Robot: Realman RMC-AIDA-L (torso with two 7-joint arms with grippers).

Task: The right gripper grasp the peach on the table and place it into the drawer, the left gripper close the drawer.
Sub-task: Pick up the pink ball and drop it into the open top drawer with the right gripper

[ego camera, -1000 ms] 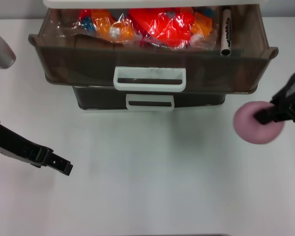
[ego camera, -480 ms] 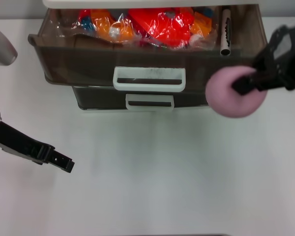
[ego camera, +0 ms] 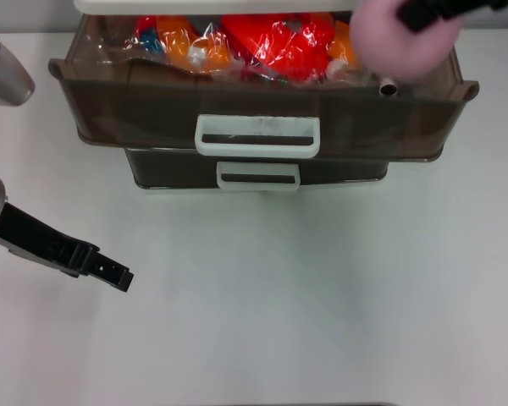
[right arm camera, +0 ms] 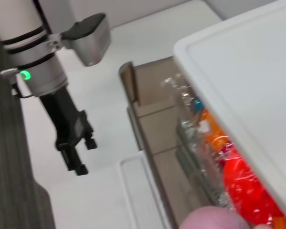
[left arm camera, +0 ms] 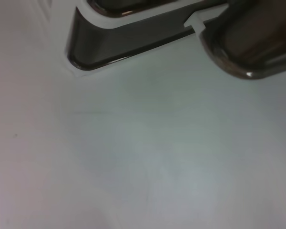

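The pale pink peach [ego camera: 400,42] hangs above the right end of the open smoky-brown drawer [ego camera: 144,106], over its front rim. My right gripper [ego camera: 416,15] is shut on it, mostly cut off by the top edge of the head view. In the right wrist view the peach [right arm camera: 213,219] shows over the drawer [right arm camera: 152,129]. The drawer's white scuffed handle [ego camera: 256,135] faces me. My left gripper [ego camera: 112,275] hovers low over the white table [ego camera: 322,296] at the left, open and holding nothing, well short of the drawer. It also shows as the left gripper [right arm camera: 75,151] in the right wrist view.
Red and orange items in crinkly clear wrap [ego camera: 271,42] fill the back of the drawer. A pale stick [ego camera: 389,59] lies by its right wall. A second, shut drawer [ego camera: 258,175] sits below. The cabinet's white top [right arm camera: 257,71] overhangs the drawer.
My right gripper has carried the peach up and leftwards from the table at the right to above the drawer's right end. The left gripper has drifted slightly rightwards.
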